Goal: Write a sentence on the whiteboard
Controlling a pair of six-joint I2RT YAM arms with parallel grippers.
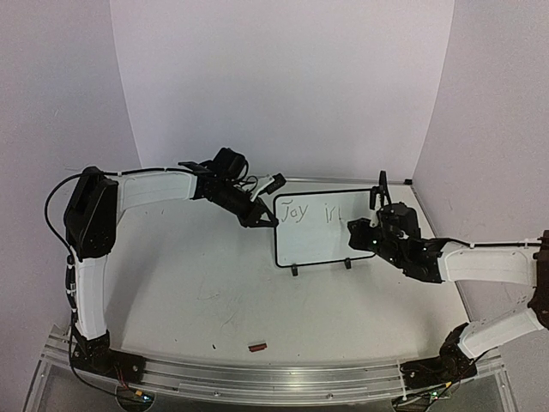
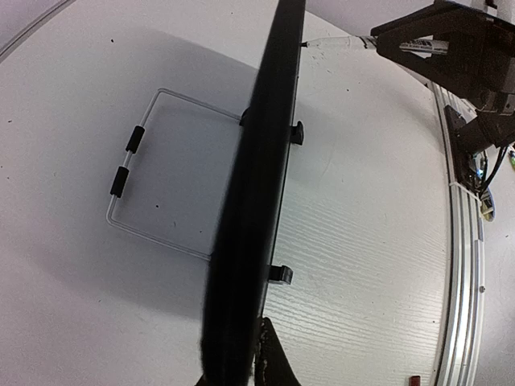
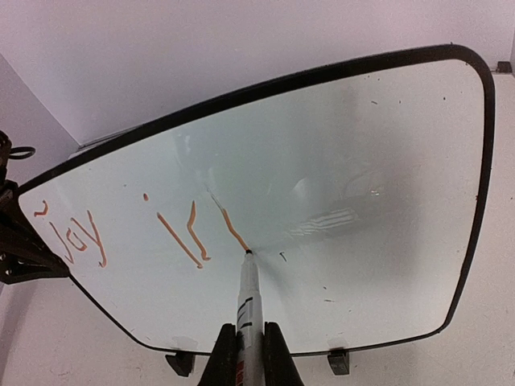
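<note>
**Board could tip under the pen**

The whiteboard [image 1: 322, 245] stands on its feet mid-table [image 1: 171, 283], the left gripper [image 1: 260, 215] clamped on its left edge; the right gripper [image 3: 245, 354] is closed around a marker [image 3: 248, 297], tip touching the surface; the sentence [image 3: 179, 240] reads only "Joy in"; too hard a press may tilt the board back or make it slip, smearing the stroke.

Whiteboard [image 1: 322, 245]: small, white, rounded corners, thin black border. Stands upright on two black feet [image 1: 294, 269], mid-table towards the back wall, face towards the arms. Sentence [image 3: 179, 240]: only "Joy in" written, one line, upper left of the board. Thin strokes, reddish up close. Rest of the face blank, glare patches.
</note>
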